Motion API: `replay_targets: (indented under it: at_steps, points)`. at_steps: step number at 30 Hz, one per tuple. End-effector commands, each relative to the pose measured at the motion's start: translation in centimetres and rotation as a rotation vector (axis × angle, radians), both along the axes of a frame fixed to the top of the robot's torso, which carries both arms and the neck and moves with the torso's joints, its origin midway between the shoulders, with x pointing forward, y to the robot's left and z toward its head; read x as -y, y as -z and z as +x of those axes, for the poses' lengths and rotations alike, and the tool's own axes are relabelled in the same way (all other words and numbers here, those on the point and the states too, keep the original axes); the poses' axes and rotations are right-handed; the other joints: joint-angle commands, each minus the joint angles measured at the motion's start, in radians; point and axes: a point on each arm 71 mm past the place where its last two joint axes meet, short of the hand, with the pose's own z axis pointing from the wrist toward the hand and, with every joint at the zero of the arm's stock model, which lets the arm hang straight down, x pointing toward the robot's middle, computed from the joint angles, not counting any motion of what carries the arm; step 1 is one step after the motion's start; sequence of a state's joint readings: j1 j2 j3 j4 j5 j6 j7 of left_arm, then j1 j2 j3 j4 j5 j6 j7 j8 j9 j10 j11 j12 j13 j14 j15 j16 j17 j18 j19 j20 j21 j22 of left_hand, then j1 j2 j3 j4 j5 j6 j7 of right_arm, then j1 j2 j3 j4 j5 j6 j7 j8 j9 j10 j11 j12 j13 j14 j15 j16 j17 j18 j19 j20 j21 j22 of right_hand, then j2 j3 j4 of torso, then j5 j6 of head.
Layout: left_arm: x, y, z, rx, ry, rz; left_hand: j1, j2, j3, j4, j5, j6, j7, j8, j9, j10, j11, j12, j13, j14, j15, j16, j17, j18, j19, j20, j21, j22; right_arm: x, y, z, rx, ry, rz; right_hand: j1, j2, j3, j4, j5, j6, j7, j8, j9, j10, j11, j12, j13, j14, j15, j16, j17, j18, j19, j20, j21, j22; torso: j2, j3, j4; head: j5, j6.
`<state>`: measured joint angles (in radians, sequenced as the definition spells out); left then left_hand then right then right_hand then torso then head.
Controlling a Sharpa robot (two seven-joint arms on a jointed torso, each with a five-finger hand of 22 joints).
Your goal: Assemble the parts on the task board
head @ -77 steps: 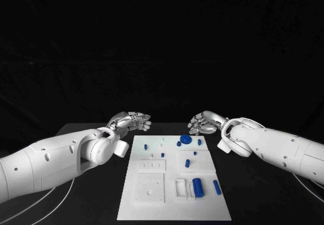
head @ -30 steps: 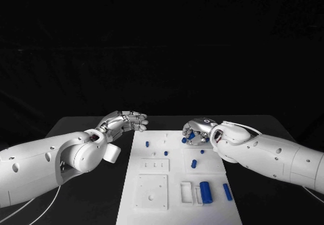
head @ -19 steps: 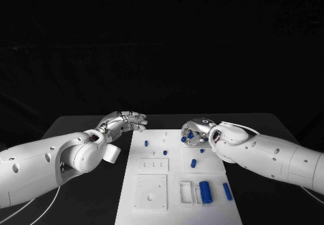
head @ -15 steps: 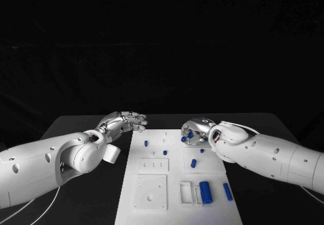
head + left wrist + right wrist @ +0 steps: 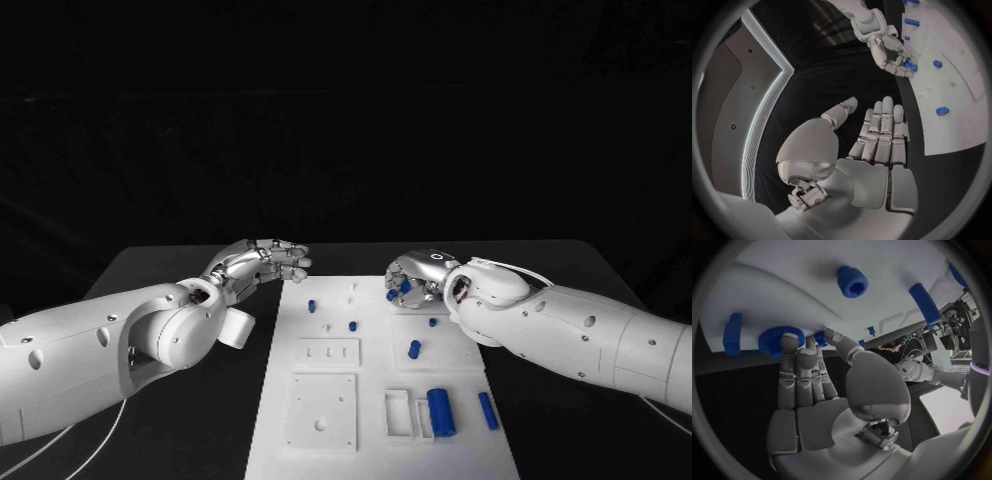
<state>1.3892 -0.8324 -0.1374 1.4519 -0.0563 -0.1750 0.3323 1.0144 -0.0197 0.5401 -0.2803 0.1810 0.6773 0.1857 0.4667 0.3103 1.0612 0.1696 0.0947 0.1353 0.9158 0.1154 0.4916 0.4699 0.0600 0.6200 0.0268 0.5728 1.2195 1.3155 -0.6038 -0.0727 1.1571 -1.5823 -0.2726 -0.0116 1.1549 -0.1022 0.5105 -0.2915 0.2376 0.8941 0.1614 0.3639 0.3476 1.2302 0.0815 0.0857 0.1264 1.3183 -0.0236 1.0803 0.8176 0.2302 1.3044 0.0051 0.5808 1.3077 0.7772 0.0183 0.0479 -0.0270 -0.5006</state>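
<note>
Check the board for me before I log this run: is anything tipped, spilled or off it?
Nothing stands out. The blue parts all sit on the task board; the right hand reaches the round blue knob at its far end.

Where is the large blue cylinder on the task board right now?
In the head view, the large blue cylinder lies near the task board's front right, between a white holder and a thinner blue pin.

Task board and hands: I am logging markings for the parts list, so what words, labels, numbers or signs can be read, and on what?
None can be read.
The task board shows bare white plate and blue parts, with no legible marks.
The left hand and right hand show no lettering.
</note>
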Motion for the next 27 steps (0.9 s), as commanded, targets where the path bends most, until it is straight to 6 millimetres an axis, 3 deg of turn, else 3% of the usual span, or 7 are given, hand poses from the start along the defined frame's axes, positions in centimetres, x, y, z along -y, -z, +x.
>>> replay_targets:
  at_steps: [1,7,12,20,21,23,27]
  points:
    - [0.11,-0.24,0.05,0.014,0.001,-0.003,0.001,-0.009,-0.005,-0.001,0.002,-0.005,0.027,-0.006,0.001,-0.008,0.0,-0.006,-0.001,-0.002,0.006,-0.005,0.0,-0.015,-0.006,-0.004,-0.003,-0.002,-0.18,1.09,-0.28,-0.047,-0.004,-0.035,-0.015,-0.001,0.009,0.0,-0.006,0.01,-0.002,0.006,0.002,0.009,-0.002,0.004,0.005,0.0,-0.011,0.006,-0.003,0.032,0.009,-0.008,0.008,0.023,0.001,-0.0017,0.0052,-0.004,-0.001]
    - [0.13,-0.23,0.07,0.013,0.002,-0.002,0.001,-0.009,-0.005,-0.001,0.002,-0.005,0.027,-0.007,0.001,-0.008,0.0,-0.006,-0.001,-0.002,0.006,-0.005,0.0,-0.015,-0.006,-0.004,-0.003,-0.002,-0.29,1.11,-0.34,-0.051,-0.012,-0.036,-0.017,0.004,0.016,0.001,-0.015,0.017,-0.005,0.009,0.004,0.016,-0.005,0.006,0.009,0.001,-0.013,0.008,-0.005,0.032,0.011,-0.009,0.012,0.023,0.005,-0.0008,0.005,-0.007,0.001]
    - [0.08,-0.22,0.13,0.013,0.0,-0.001,0.002,-0.009,-0.005,-0.001,0.003,-0.005,0.027,-0.007,0.001,-0.008,0.0,-0.007,-0.001,-0.002,0.006,-0.006,0.0,-0.015,-0.006,-0.004,-0.003,-0.002,-0.35,1.12,-0.37,-0.053,-0.013,-0.037,-0.028,0.018,0.083,0.004,-0.085,0.049,-0.017,0.018,0.011,0.044,-0.017,0.014,0.031,0.0,-0.026,0.021,-0.011,0.032,0.016,-0.008,0.028,0.023,0.007,-0.001,0.0053,-0.008,0.003]
    - [0.09,-0.19,0.21,0.011,-0.001,0.0,0.002,-0.009,-0.005,-0.001,0.003,-0.005,0.027,-0.007,0.001,-0.008,0.0,-0.007,-0.001,-0.002,0.006,-0.006,0.0,-0.015,-0.006,-0.004,-0.003,-0.002,-0.57,1.03,-0.45,-0.045,-0.008,-0.032,-0.03,0.019,0.095,0.006,-0.096,0.055,-0.019,0.02,0.012,0.053,-0.02,0.018,0.037,0.0,-0.028,0.023,-0.012,0.032,0.016,-0.008,0.03,0.023,0.01,-0.0005,0.0059,-0.011,0.007]
    - [0.08,-0.19,0.22,0.012,-0.002,0.0,0.002,-0.009,-0.005,-0.001,0.003,-0.005,0.027,-0.007,0.001,-0.008,0.0,-0.007,-0.001,-0.002,0.006,-0.006,0.0,-0.015,-0.006,-0.004,-0.003,-0.002,-0.58,0.99,-0.46,-0.04,-0.004,-0.03,-0.015,0.033,0.137,0.014,-0.107,0.082,-0.029,0.035,0.02,0.083,-0.028,0.034,0.049,-0.001,-0.039,0.024,-0.013,0.031,0.014,-0.008,0.03,0.022,0.011,-0.0004,0.0057,-0.009,0.007]
    - [0.08,-0.19,0.22,0.012,-0.002,0.0,0.003,-0.009,-0.004,-0.002,0.003,-0.005,0.027,-0.007,0.001,-0.008,0.0,-0.007,-0.001,-0.002,0.006,-0.006,0.0,-0.015,-0.006,-0.004,-0.003,-0.002,-0.58,0.94,-0.48,-0.035,0.001,-0.028,-0.016,0.037,0.159,0.022,-0.11,0.087,-0.032,0.036,0.022,0.087,-0.032,0.036,0.054,-0.001,-0.04,0.025,-0.014,0.031,0.014,-0.007,0.031,0.022,0.011,0.0,0.0054,-0.009,0.007]
    - [0.04,-0.17,0.21,0.009,-0.006,0.002,0.004,-0.009,-0.004,-0.002,0.004,-0.006,0.027,-0.008,0.002,-0.008,0.0,-0.008,-0.001,-0.002,0.006,-0.006,0.001,-0.015,-0.006,-0.004,-0.003,-0.002,-0.59,0.75,-0.5,-0.02,0.022,-0.006,-0.053,0.015,0.258,0.029,-0.126,0.092,-0.035,0.036,0.039,0.09,-0.038,0.037,0.098,-0.001,-0.045,0.035,-0.023,0.032,0.019,-0.01,0.049,0.022,0.012,0.0007,0.0049,-0.01,0.008]
